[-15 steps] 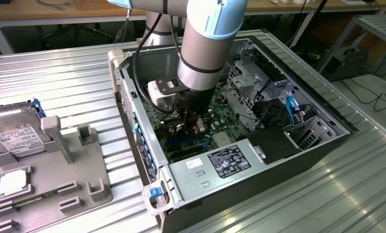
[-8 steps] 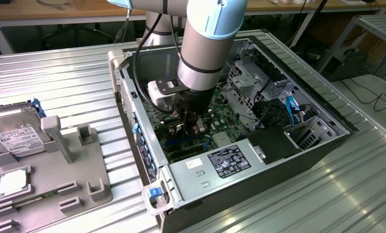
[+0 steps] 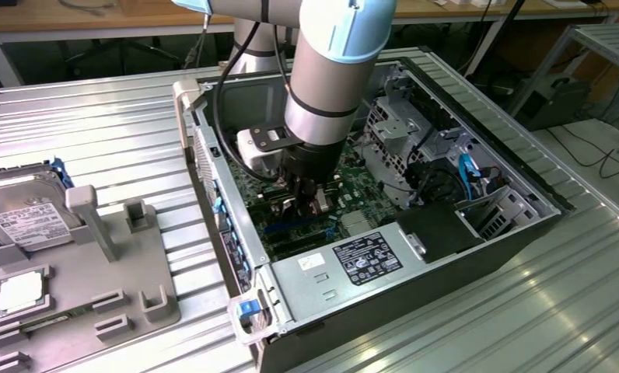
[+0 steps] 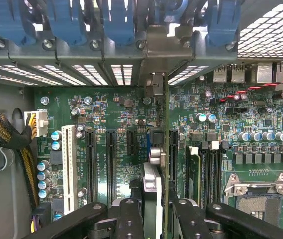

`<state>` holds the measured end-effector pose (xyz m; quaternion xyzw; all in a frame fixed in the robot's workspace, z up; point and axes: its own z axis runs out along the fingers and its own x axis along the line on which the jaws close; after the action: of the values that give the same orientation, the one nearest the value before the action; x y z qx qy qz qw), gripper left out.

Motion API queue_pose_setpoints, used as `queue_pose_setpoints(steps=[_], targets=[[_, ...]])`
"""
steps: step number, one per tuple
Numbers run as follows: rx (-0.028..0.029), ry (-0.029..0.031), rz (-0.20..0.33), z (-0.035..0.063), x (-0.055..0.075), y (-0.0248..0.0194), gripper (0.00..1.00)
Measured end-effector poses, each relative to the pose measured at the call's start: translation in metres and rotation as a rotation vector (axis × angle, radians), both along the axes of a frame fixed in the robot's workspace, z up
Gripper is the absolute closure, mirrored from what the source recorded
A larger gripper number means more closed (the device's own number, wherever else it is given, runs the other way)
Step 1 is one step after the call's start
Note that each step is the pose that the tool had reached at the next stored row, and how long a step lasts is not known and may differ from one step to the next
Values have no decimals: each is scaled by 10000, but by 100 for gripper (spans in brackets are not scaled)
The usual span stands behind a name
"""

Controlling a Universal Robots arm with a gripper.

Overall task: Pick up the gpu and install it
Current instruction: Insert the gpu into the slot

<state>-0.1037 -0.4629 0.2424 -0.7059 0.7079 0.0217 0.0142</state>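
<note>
**GPU held edge-on over the motherboard slots**

At the centre of the exterior view the arm reaches down into the open computer case point(image 3: 517, 210) lying on its side on the desk point(image 3: 102, 116), so the motherboard point(image 4: 106, 109) faces upward. The tool point(image 4: 153, 211), narrowed, clamps the gpu point(image 4: 151, 184) between its fingers point(image 4: 129, 214), card upright and thin edge down, apparently lined up with an expansion slot point(image 4: 173, 149) at lower centre of the wrist view.

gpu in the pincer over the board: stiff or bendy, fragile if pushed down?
The gpu, held edge-on in the pincer, looks like a thin rigid card, so probably stiff. Its thinness suggests it could twist or tilt under sideways force. The motherboard below is crowded with small parts, so pushing hard off-slot seems risky.
</note>
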Motion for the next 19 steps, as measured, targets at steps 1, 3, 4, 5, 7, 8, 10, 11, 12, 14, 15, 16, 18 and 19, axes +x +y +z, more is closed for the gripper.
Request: queue_pose_setpoints(steps=[1, 3, 4, 5, 7, 8, 10, 11, 12, 14, 15, 16, 18, 19], targets=[[-1, 0, 0, 0, 0, 0, 72], [0, 0, 0, 0, 0, 0, 72], [0, 0, 1, 0, 0, 0, 72], [0, 0, 7, 0, 0, 0, 72], [0, 0, 85, 0, 4, 0, 72], [0, 0, 213, 0, 13, 0, 72], [5, -3, 245, -2, 32, 0, 72], [4, -2, 243, -3, 33, 0, 72], [-2, 0, 246, -1, 36, 15, 72], [-1, 1, 244, -2, 83, 20, 72], [-2, 2, 244, -1, 85, 20, 72], [-5, 0, 244, -2, 85, 26, 72], [-2, -1, 244, -4, 71, 28, 72], [-5, 1, 246, -10, 56, 27, 72]])
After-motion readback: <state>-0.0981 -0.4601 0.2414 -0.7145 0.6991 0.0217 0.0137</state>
